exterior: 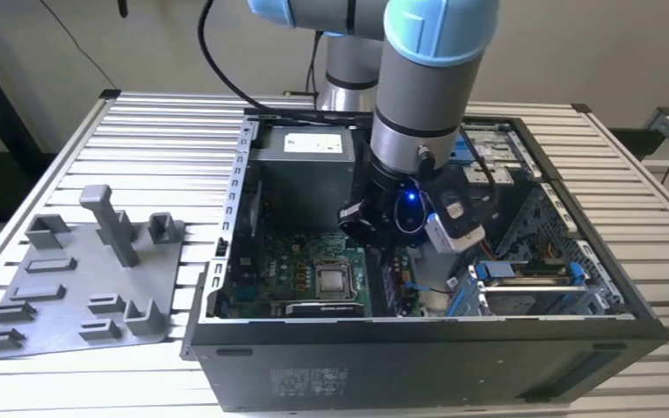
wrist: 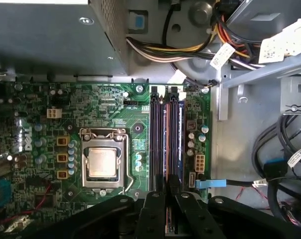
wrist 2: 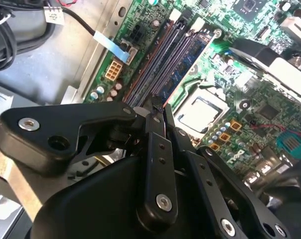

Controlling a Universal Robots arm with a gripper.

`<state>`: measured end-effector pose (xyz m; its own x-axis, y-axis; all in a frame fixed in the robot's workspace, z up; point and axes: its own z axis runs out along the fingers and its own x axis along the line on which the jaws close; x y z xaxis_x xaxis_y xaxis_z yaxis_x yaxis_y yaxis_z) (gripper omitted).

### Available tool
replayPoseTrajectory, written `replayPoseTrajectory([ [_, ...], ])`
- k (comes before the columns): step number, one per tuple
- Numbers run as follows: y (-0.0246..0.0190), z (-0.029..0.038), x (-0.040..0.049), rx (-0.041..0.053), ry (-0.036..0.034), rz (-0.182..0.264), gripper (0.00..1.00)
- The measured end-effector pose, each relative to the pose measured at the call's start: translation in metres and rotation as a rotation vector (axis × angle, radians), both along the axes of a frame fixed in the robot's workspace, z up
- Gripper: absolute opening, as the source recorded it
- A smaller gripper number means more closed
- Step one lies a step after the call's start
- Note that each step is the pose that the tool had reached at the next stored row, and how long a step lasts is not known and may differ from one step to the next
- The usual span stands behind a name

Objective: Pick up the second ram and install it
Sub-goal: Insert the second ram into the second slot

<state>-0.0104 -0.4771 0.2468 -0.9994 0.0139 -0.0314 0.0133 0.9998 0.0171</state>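
Second ram (wrist: pixel 173 144) is held over its slot, its lower end hidden behind fingers (wrist: pixel 156 209).

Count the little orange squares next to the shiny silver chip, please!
3 orange squares stand in one row beside the silver chip: that middle one, one at one end, and one at the other end. More may be hidden elsewhere.

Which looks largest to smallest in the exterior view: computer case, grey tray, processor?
1. Computer case, by far the largest.
2. Grey tray, beside the case on the exterior view's left.
3. Processor, a small square on the motherboard inside the case.
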Motion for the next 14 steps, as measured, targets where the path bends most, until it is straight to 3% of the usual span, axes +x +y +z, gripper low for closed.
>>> replayPoseTrajectory([
  [8,0.0026,-0.0139,-0.0004,0.0001,0.0000,-0.003,0.14],
  [14,0.0031,-0.0160,-0.0007,-0.0002,0.0001,-0.018,0.14],
])
